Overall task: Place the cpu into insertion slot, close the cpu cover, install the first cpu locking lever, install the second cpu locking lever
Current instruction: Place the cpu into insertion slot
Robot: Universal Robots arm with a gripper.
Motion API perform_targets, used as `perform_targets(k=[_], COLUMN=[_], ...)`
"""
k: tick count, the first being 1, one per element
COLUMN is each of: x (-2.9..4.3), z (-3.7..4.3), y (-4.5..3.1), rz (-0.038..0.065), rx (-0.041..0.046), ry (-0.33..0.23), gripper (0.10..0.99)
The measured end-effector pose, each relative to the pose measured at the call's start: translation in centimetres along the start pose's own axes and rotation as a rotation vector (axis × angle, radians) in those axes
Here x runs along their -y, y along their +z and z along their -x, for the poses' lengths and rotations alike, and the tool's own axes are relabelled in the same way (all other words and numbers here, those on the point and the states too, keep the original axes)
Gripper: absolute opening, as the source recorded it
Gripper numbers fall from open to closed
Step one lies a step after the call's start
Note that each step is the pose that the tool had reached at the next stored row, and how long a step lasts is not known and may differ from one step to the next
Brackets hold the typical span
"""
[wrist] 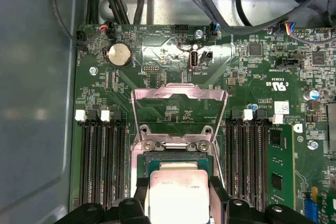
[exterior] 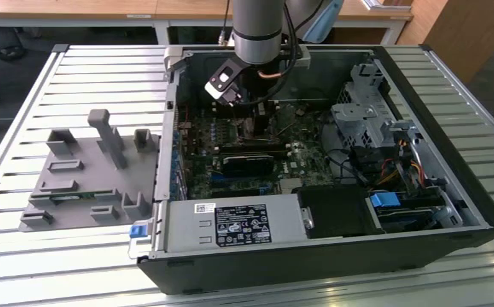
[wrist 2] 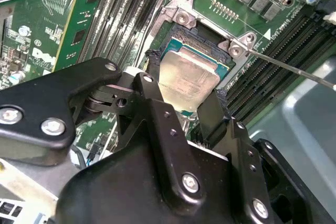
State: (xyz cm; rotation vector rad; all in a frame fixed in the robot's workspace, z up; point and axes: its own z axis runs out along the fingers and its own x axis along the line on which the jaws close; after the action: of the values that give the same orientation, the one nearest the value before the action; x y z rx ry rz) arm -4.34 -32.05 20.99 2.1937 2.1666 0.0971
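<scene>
Black fingers [wrist 2: 152,69] of the gripper [wrist 2: 184,90] are clamped on opposite edges of the cpu [wrist 2: 190,74], which is held at the insertion slot [wrist: 178,157]. The cpu cover [wrist: 178,94] is raised open beside the slot.

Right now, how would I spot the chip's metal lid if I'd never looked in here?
Look inside the open computer case, at the green motherboard. Between the two banks of black memory slots stands the cpu cover, swung open next to the cpu that the gripper holds. It's the thin silvery frame with a square window showing green board through it, unlike the solid chip.
</scene>
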Motion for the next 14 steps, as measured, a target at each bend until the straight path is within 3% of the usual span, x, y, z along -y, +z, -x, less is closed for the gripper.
perform_targets(k=[14], x=[0.20], z=[-0.01], y=[0.94], rz=[0.000], rx=[0.0016], ry=[0.017], gripper=[0.537])
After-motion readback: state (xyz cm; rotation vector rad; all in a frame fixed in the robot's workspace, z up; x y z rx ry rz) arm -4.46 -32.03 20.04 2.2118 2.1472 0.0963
